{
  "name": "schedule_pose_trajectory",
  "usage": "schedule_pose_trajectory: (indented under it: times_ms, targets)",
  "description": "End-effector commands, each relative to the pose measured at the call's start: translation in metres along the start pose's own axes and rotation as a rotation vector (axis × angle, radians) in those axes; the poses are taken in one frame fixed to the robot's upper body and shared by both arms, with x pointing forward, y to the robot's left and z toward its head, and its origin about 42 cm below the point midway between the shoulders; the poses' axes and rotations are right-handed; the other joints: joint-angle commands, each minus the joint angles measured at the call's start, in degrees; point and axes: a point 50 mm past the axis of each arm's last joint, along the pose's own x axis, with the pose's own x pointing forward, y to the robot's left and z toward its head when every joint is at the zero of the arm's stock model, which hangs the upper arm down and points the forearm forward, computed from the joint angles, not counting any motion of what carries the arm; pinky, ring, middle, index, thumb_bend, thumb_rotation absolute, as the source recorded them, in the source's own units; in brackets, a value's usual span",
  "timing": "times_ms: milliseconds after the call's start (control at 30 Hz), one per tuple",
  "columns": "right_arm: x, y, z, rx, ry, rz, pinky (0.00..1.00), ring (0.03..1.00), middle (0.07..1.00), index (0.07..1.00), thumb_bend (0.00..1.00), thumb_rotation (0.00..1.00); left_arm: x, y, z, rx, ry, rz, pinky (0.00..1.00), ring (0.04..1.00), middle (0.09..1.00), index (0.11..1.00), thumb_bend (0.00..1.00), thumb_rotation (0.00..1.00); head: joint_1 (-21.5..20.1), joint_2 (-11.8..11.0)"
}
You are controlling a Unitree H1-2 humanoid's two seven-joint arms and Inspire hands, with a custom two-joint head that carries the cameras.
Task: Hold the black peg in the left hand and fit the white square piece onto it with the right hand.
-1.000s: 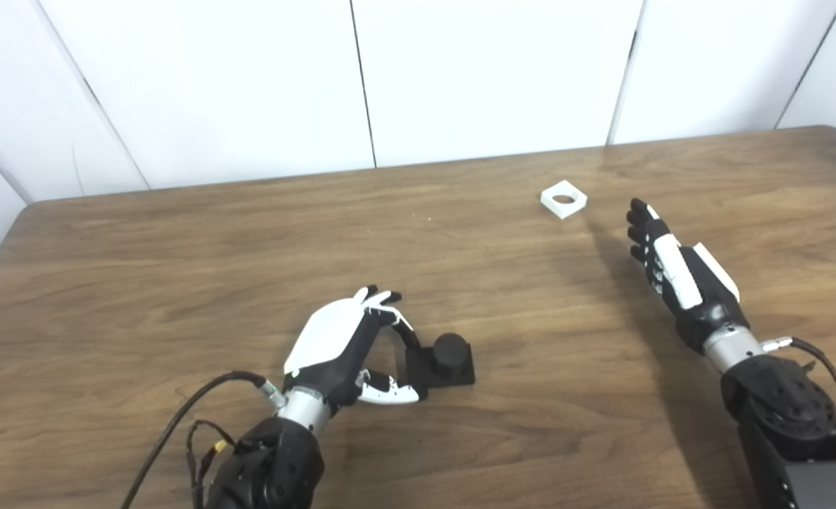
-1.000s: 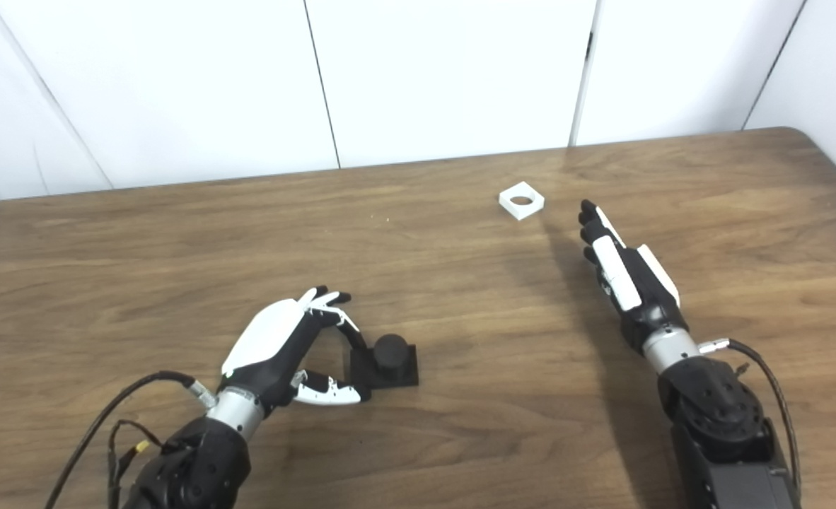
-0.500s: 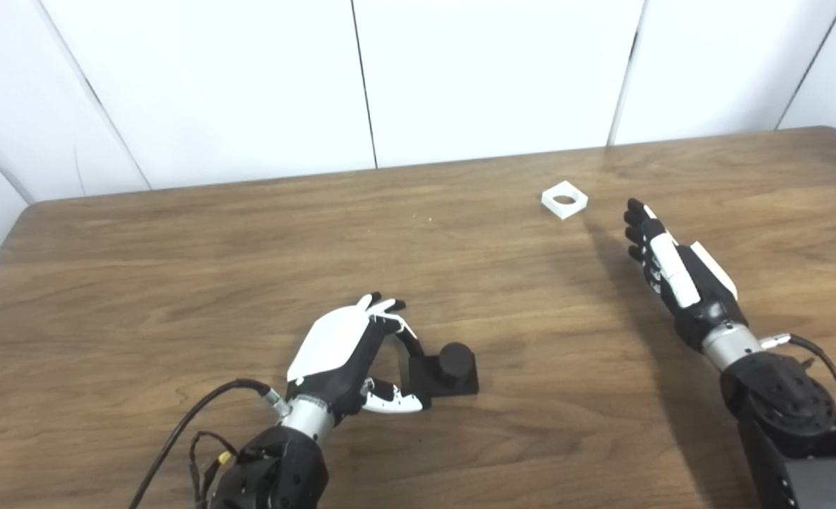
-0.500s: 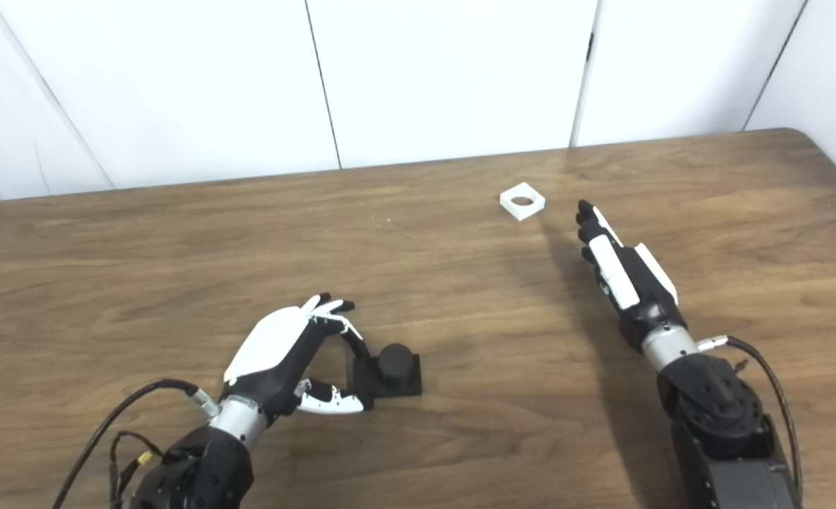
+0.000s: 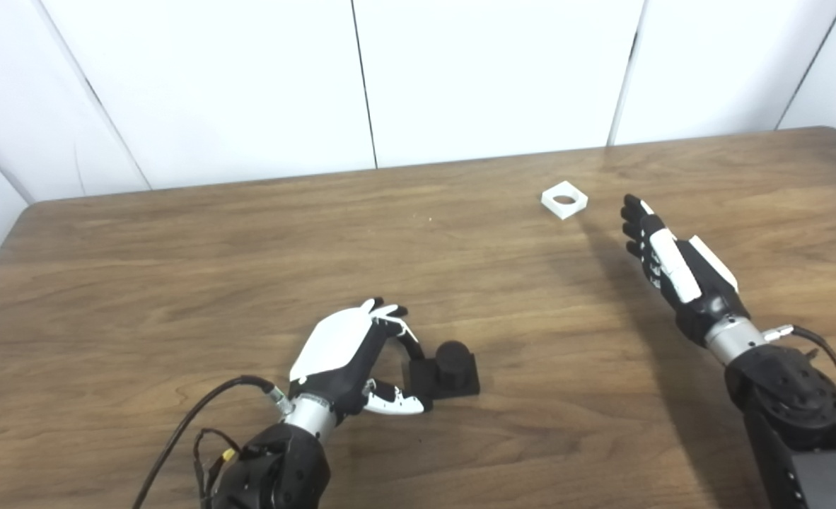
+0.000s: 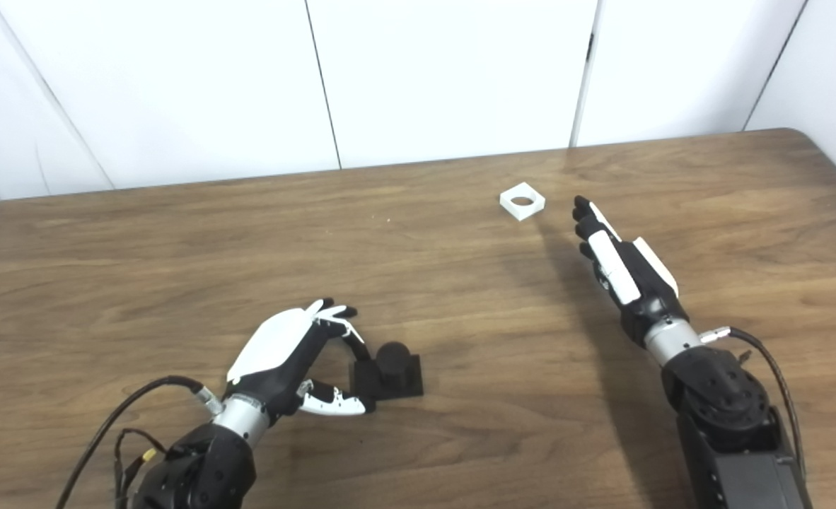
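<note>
Wooden table (image 5: 177, 247); white square piece (image 5: 564, 200) just beyond released right hand (image 5: 672, 265); left hand (image 5: 351, 353) gripping black peg's base.

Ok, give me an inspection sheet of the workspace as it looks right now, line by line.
Surface: brown wooden table, a tiny pale speck near its middle.
Job's things: black peg upright on its square base, on the table; white square piece with a round hole, lying flat towards the far edge.
Clutter: nothing seen.
Hands: left hand part closed, thumb and finger gripping the peg's base; right hand open, fingers straight, short of the white piece, apart from it.
Cables: black cable at the left wrist; another at the right wrist.
Surroundings: white wall panels behind.
</note>
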Motion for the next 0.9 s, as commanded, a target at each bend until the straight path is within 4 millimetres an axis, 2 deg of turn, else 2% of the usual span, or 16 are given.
schedule_pose_trajectory:
  times_ms: [0,733,867]
  targets:
    - [0.007,-0.006,0.027,-0.026,-0.087,0.001,1.00,1.000,1.000,1.000,0.61,1.00,0.003,0.000,-0.005,0.077,0.025,-0.001,1.00,0.965,0.889,0.491,0.50,0.07,0.05,0.03]
    - [0.007,-0.006,0.033,-0.043,-0.078,0.012,1.00,1.000,1.000,1.000,0.61,1.00,0.003,0.001,-0.010,0.096,0.044,-0.017,1.00,0.970,0.887,0.492,0.49,0.08,-0.01,0.42]
    - [0.009,-0.007,0.037,-0.074,-0.084,0.020,1.00,1.000,1.000,1.000,0.64,1.00,0.003,0.001,-0.010,0.093,0.040,-0.017,1.00,0.970,0.887,0.492,0.50,0.08,0.01,0.58]
